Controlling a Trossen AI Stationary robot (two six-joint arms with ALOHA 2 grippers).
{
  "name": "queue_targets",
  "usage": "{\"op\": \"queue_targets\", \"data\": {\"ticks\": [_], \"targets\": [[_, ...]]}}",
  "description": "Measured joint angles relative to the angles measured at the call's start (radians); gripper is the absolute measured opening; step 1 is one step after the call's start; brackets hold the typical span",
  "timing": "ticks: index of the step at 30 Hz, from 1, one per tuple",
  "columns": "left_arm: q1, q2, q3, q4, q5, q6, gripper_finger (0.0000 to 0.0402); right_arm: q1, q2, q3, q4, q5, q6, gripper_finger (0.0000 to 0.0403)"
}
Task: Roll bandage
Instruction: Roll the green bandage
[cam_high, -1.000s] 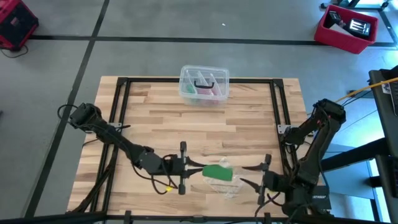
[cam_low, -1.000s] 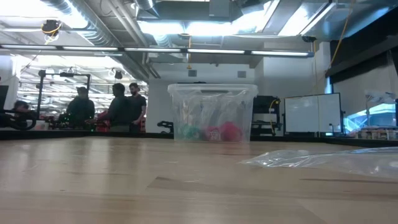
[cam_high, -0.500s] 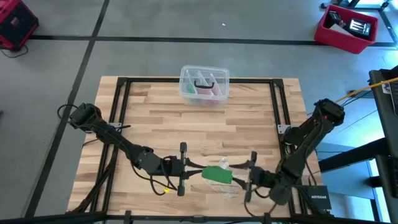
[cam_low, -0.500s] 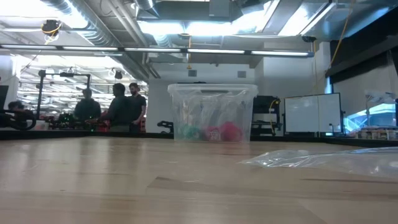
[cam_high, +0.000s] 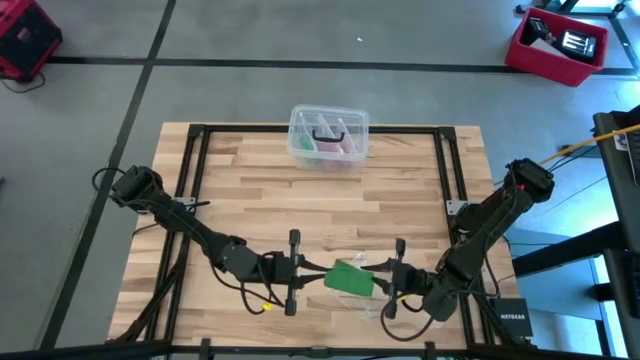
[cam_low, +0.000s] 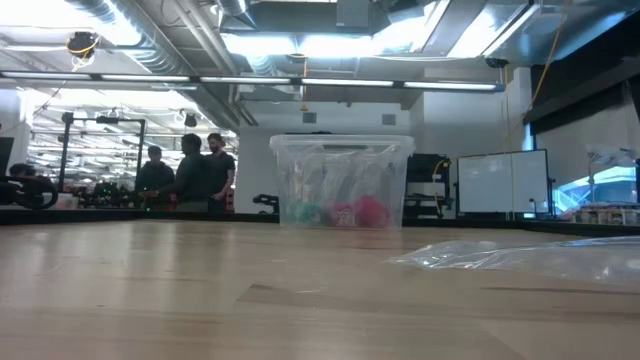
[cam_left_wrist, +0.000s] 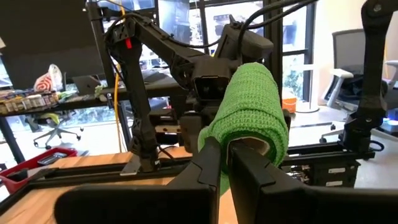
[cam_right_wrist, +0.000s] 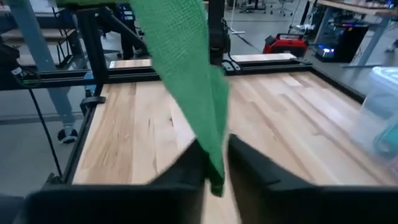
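Since the earlier frame our right end effector (cam_high: 386, 291) has slid in to the bandage (cam_high: 349, 278). High view: roll sits mid-front of the surface (cam_high: 250, 190), clenched by left end effector (cam_high: 297, 272). Left wrist: roll gripped. Right wrist: fingers pinching the loose tail (cam_right_wrist: 193, 93). Next: we tension, then wind.
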Motion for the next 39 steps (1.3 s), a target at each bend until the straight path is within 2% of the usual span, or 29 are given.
{"op": "queue_targets", "data": {"ticks": [2, 3, 6, 10, 12, 21, 23, 26, 30, 35, 39], "targets": [[0.000, 0.000, 0.000, 0.009, 0.000, -0.007, 0.0011, 0.000, 0.000, 0.000, 0.000, 0.000, -0.024, 0.0021], [-0.001, 0.000, 0.000, 0.019, 0.001, -0.010, 0.0011, 0.000, 0.000, 0.000, 0.000, 0.001, -0.038, 0.0012], [-0.002, 0.000, 0.000, 0.048, 0.029, -0.011, 0.0011, 0.000, 0.000, 0.000, 0.001, 0.000, -0.042, 0.0019], [-0.002, 0.000, 0.000, 0.103, 0.053, -0.001, 0.0011, 0.001, 0.000, 0.000, 0.010, -0.012, -0.042, 0.0007], [-0.002, 0.000, 0.000, 0.114, 0.025, 0.028, 0.0011, 0.001, 0.000, 0.000, 0.023, -0.026, -0.042, 0.0009], [0.005, 0.000, 0.000, 0.127, -0.222, 0.182, 0.0011, 0.073, 0.001, 0.000, 0.142, -0.002, -0.072, 0.0009], [0.012, 0.000, 0.000, 0.129, -0.251, 0.203, 0.0011, 0.075, 0.000, 0.000, 0.171, -0.028, -0.072, 0.0010], [0.030, 0.000, 0.000, 0.126, -0.265, 0.208, 0.0011, 0.071, 0.001, 0.000, 0.187, -0.067, -0.073, 0.0005], [0.051, 0.000, 0.000, 0.118, -0.269, 0.208, 0.0011, 0.072, 0.001, 0.000, 0.197, -0.065, -0.076, 0.0007], [0.066, 0.006, 0.001, 0.110, -0.270, 0.244, 0.0011, 0.072, 0.001, 0.000, 0.311, -0.068, -0.178, 0.0012], [0.066, 0.013, 0.001, 0.082, -0.271, 0.260, 0.0011, 0.073, 0.002, 0.016, 0.334, -0.080, -0.230, 0.0013]]}}
